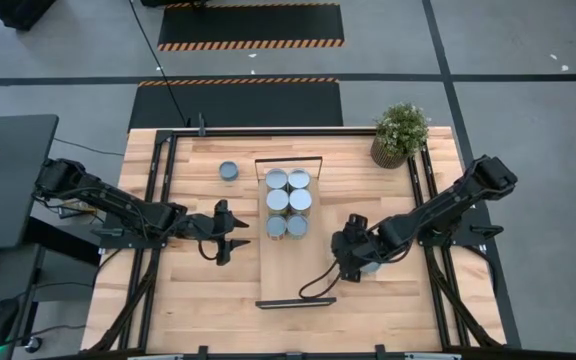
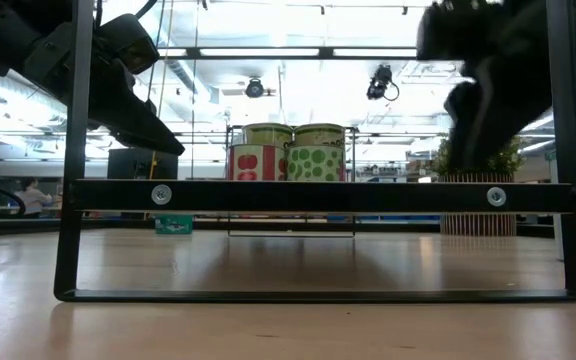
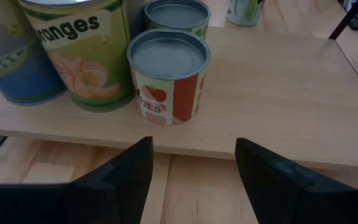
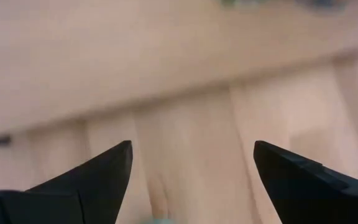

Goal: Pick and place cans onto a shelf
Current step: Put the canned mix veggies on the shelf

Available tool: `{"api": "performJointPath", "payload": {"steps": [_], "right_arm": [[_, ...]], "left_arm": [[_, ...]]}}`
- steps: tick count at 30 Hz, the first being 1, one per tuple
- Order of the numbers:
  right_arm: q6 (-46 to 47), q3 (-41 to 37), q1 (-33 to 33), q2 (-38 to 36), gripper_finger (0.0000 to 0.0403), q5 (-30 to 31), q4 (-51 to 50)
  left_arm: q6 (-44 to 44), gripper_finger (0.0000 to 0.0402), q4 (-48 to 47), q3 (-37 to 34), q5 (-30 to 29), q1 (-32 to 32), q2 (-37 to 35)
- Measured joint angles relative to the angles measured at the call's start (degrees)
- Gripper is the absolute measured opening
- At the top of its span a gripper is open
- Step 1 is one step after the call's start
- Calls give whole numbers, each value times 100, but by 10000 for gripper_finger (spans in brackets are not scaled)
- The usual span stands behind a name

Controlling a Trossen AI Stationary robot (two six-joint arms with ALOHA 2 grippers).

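The shelf [image 1: 296, 270], a light-wood board with black end frames, lies in the middle of the table. Several cans [image 1: 287, 203] stand upright in pairs on its far half. They also show in the low view [image 2: 293, 150]. In the left wrist view the nearest is a tomato-label can [image 3: 168, 74], with an oranges can [image 3: 79, 50] beside it. One more can [image 1: 229, 171] stands on the table, left of the shelf's far end. My left gripper [image 1: 236, 232] is open just left of the shelf, pointing at the cans [image 3: 194, 168]. My right gripper [image 1: 344, 246] is open just right of the shelf, over bare wood [image 4: 191, 168].
A potted green plant [image 1: 400, 132] stands at the table's far right corner. The shelf's near half [image 1: 296, 280] is bare board. Black frame rails [image 1: 158, 200] run along the table's left and right sides. A pale grey-blue patch [image 1: 369, 266] shows under my right wrist; I cannot tell what it is.
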Motion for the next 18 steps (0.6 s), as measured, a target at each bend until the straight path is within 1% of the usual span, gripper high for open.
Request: {"api": "performJointPath", "payload": {"steps": [6, 11, 14, 18], "right_arm": [[543, 0, 13, 58, 347, -418, -670], [628, 0, 17, 42, 348, -902, -740], [700, 0, 31, -8, 348, -1035, -859], [832, 0, 103, -40, 348, -1073, -1320]], "left_arm": [[-37, 233, 3, 0, 0, 0, 0], [-39, 233, 5, 2, 0, 0, 0], [-39, 233, 5, 2, 0, 0, -2], [-63, 233, 6, 2, 2, 0, -2]]}}
